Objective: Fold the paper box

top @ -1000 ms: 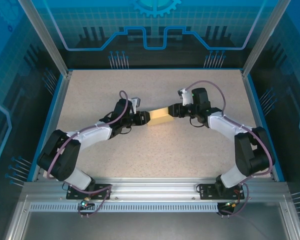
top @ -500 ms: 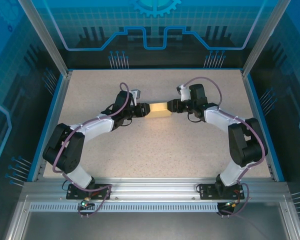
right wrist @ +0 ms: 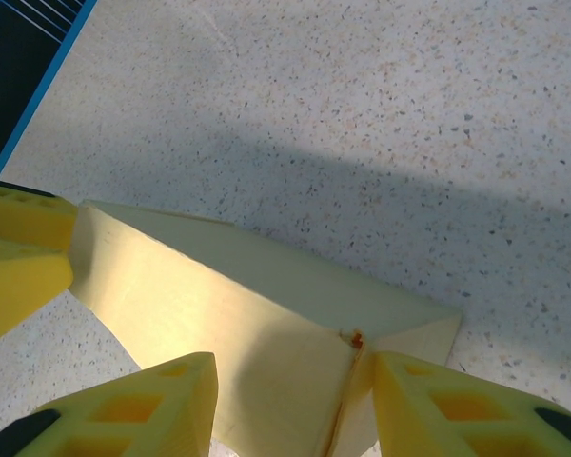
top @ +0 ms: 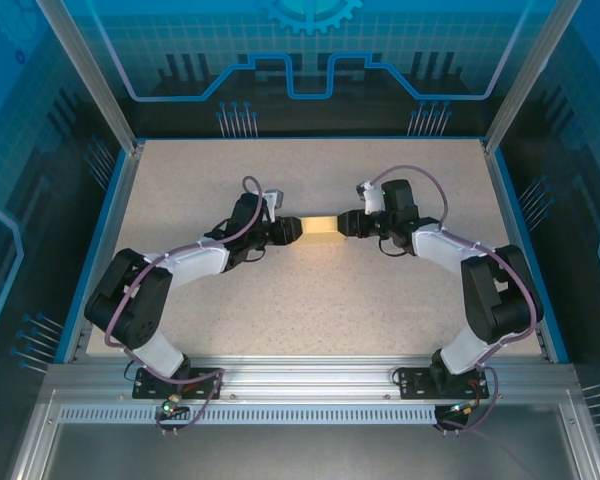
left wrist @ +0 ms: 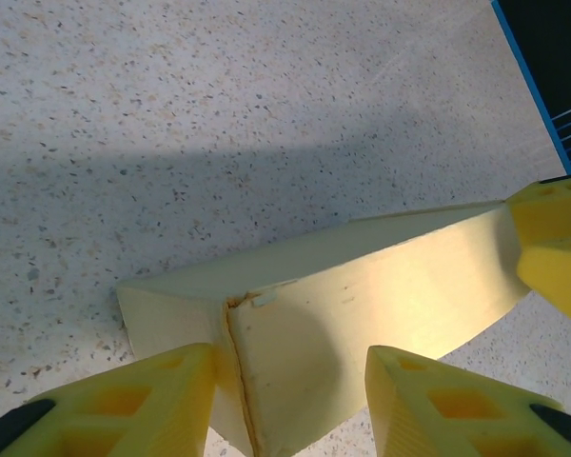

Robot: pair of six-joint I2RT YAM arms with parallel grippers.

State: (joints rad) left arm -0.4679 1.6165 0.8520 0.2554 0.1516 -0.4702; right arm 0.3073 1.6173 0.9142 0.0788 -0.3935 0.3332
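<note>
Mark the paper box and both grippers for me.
paper box (top: pixel 320 228): top view, middle of top face.
left gripper (left wrist: pixel 290 381): left wrist view, midway between fingertips.
right gripper (right wrist: pixel 295 381): right wrist view, midway between fingertips.

Paper box (top: pixel 320 227): pale yellow thin card, folded into a small rectangular block, long axis running left-right. It is mid-worktop (top: pixel 330 310), nearer the far edge than the near one and roughly centred between the side edges. In the left wrist view the box (left wrist: pixel 362 305) has a smooth long panel and an end flap creased over, with a slightly ragged corner seam. In the right wrist view the box (right wrist: pixel 219 324) has a similar seam at its other end, with a tiny orange speck. Can't tell whether it touches the worktop.
</note>
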